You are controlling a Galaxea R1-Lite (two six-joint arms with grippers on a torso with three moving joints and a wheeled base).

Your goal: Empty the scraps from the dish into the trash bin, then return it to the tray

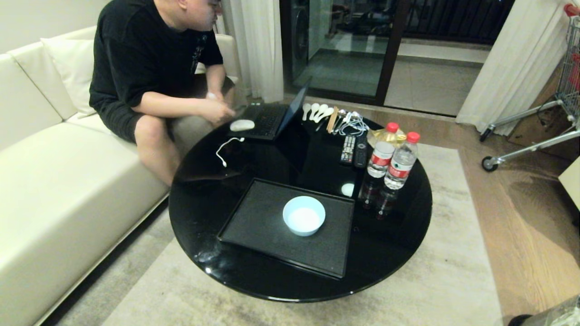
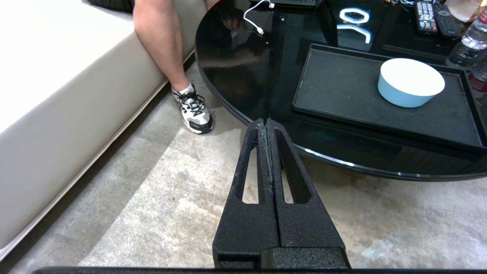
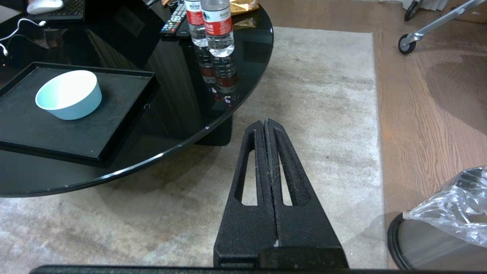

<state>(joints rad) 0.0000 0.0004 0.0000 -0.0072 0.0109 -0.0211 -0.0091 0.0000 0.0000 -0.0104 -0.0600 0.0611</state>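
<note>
Dish (image 1: pixel 303 215) sits upright on the tray (image 1: pixel 258 222), right of the tray's centre, white inside looks bare, no scraps visible in it. Tray lies flat on the near part of the round black table (image 1: pixel 217 190).

Nearest the robot: both arms parked low over the rug (image 1: pixel 408 290), short of the table edge. Left gripper (image 2: pixel 266 122) has its fingers pressed together, holding nothing, tip roughly at the table's near rim in the left wrist view. Right gripper (image 3: pixel 264 122) likewise fingers together and empty, over the rug to the right of the table. Trash bin (image 3: pixel 437 236) stands on the floor on the robot's right side, clear liner bag (image 3: pixel 456 209) crumpled over its rim.

Further back on the table: two water bottles (image 1: pixel 392 163) side by side, right of the tray; two remotes (image 1: pixel 353 150) behind them; white spoons (image 1: pixel 315 111) and cables near the far edge. Laptop (image 1: pixel 276 115) at far left with a white mouse (image 1: pixel 242 125) beside it. A person (image 1: pixel 154 68) sits on the cream sofa (image 1: pixel 54 181) facing the laptop.
</note>
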